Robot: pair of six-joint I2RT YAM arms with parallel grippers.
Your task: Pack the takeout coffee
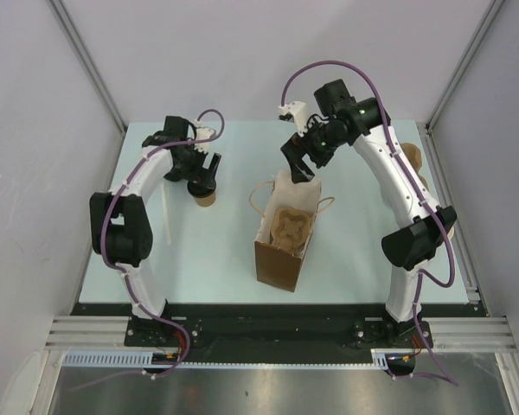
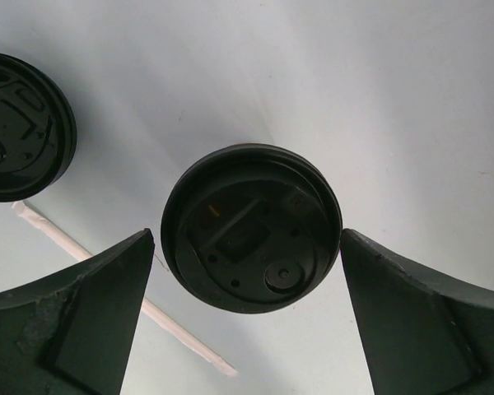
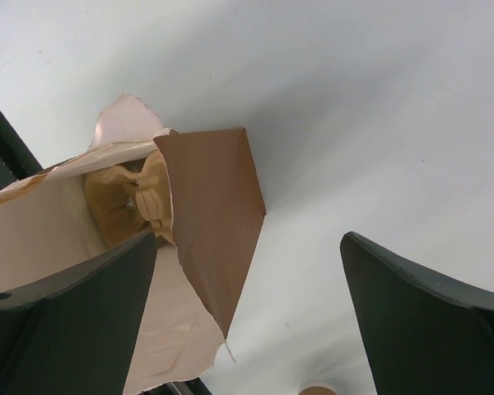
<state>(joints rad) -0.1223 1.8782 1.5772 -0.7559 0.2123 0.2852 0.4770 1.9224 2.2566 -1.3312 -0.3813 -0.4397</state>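
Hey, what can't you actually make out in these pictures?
- Takeout coffee cup body: left wrist view, its own black lid covers it.
- Second lid: cut off by that view's left edge.
- Brown object: top view, mostly hidden behind the right arm.

The left arm (image 1: 125, 226) is bent forward, and the left gripper (image 1: 204, 181) is pointed downward with its jaws spread wide. The right arm (image 1: 400, 186) is arched inward, and the right gripper (image 1: 301, 173) is likewise angled down with jaws parted.

Lid (image 2: 20, 123) beside takeout coffee (image 2: 251, 226), edge-cropped.
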